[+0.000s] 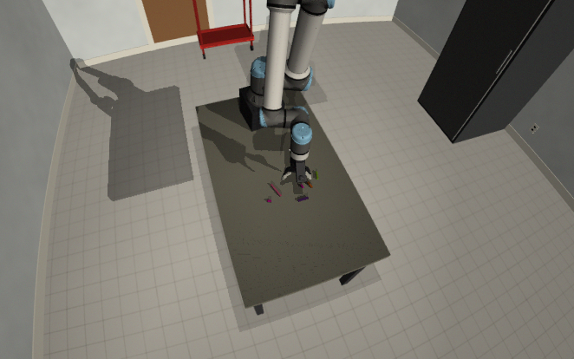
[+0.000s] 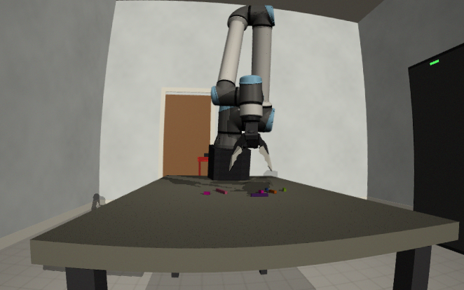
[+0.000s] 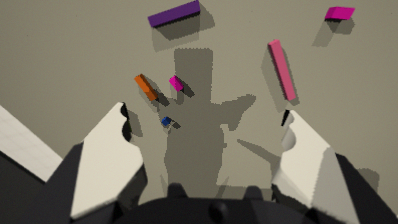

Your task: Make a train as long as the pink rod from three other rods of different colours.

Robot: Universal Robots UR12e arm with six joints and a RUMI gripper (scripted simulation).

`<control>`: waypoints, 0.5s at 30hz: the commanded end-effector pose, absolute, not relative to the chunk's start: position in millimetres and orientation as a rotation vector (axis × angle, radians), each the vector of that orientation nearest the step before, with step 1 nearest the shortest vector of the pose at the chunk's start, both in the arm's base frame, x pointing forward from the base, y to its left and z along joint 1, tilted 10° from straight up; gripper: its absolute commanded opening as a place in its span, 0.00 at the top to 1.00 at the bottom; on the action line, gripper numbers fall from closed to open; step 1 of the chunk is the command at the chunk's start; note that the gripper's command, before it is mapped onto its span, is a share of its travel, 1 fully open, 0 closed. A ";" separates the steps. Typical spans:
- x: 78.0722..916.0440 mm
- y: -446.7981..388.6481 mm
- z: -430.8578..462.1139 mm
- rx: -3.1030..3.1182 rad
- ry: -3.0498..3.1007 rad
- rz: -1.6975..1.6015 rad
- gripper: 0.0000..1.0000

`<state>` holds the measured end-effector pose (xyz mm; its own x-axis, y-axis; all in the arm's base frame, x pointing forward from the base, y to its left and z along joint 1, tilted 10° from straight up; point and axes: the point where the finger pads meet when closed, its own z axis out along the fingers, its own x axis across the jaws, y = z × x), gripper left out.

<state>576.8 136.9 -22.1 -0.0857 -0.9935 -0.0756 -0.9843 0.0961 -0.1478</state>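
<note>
Bare test room of lab type. Tiled floor (image 1: 414, 267), plain grey walls (image 2: 38, 108), brown door (image 2: 185, 133). Industrial arm (image 2: 230, 57) mounted on a dark work table (image 2: 226, 249). Red cart (image 1: 225, 35) by the door; tall black cabinet (image 2: 446, 143) with green indicator light (image 2: 434, 62).

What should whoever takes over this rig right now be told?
Gripper: open, empty, hovering above the rods.
Rods: pink, purple, orange, blue, near magenta, far magenta and lime all lie apart on the table.
Done: no train yet; no ends touch.
Left: probably line up purple, one magenta and blue end to end, keeping the others away.
</note>
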 end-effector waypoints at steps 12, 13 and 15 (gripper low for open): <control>544.4 172.0 -23.1 -1.480 2.585 -0.047 0.00; 544.4 172.0 -23.1 -1.480 2.585 -0.047 0.00; 541.9 174.3 -23.2 -1.441 2.606 -0.044 0.00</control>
<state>549.1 166.5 -23.6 -0.4284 -0.8950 -0.1240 -0.8903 0.4416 -0.1110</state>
